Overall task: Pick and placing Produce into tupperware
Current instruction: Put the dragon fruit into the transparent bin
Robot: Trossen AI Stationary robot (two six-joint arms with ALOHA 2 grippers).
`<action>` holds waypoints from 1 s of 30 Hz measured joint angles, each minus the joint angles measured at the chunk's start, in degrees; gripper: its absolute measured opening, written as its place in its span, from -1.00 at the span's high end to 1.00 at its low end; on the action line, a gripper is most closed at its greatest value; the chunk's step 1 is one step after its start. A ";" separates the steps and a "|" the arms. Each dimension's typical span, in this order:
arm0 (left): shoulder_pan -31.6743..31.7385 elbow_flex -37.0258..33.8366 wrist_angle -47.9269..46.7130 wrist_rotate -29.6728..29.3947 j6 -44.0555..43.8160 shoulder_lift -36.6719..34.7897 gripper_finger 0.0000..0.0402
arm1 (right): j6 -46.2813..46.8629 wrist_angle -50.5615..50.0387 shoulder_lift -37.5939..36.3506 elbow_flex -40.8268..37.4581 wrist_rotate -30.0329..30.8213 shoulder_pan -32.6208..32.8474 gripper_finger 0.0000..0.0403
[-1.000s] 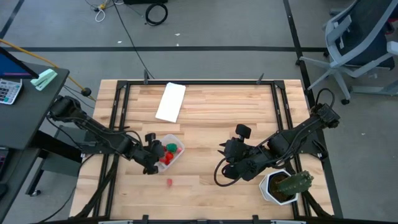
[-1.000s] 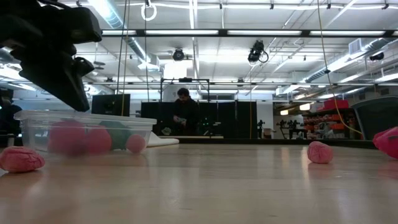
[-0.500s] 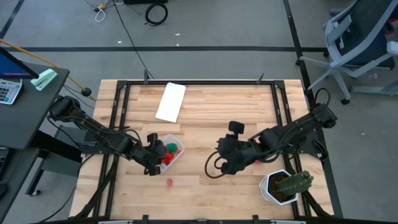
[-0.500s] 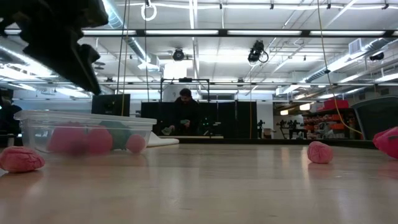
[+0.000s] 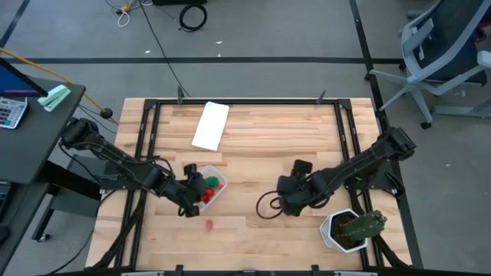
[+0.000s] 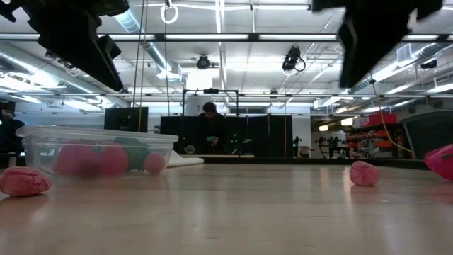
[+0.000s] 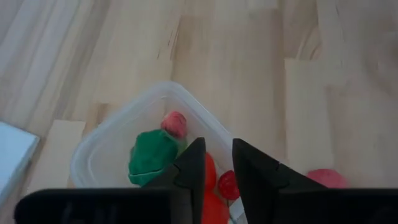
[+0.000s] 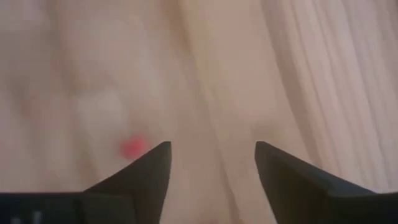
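**Right arm swings back out, a stray piece in its sights**

A second ago my right arm was tucked near the cactus pot point(image 5: 349, 230); half a second ago it had reached toward mid-table, and now my right gripper point(image 5: 285, 202) has settled slightly back, low over bare wood. That reads to me as lining up for the next pick, not carrying anything. Its fingers stand wide apart and empty in the right wrist view, and a small red piece point(image 8: 131, 147) shows on the wood ahead of them, off toward one finger rather than centred in the gap. Probably the loose red piece point(image 5: 209, 225) lying on the table well to the right of the tupperware.

My left gripper point(image 5: 189, 203) has barely shifted. It hangs over the tupperware point(image 7: 118, 127), fingers point(image 7: 193, 163) nearly closed with only a slim gap, gripping nothing I can see. Below them: the green piece point(image 7: 152, 155), a pink one point(image 7: 175, 122) and more red bits, all inside the box. Two pink pieces point(image 6: 364, 172) wait well apart across the table.
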 joint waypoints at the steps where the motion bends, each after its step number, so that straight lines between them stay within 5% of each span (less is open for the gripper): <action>1: 0.06 0.00 0.00 -0.02 0.73 0.00 0.59 | 1.83 -1.61 0.01 -1.16 -0.34 -0.45 -0.26; 7: 0.08 0.00 0.04 -0.01 3.85 0.00 0.67 | 17.42 -9.84 0.01 -6.57 -11.61 -4.99 -0.43; 17: 0.08 0.00 0.02 -0.01 4.04 0.00 0.76 | 15.96 -9.88 -0.02 -9.86 -28.81 -7.57 -0.43; 30: 0.08 0.00 0.00 -0.01 3.78 0.00 0.79 | 15.91 -9.07 -0.06 -11.26 -29.05 -7.57 -0.48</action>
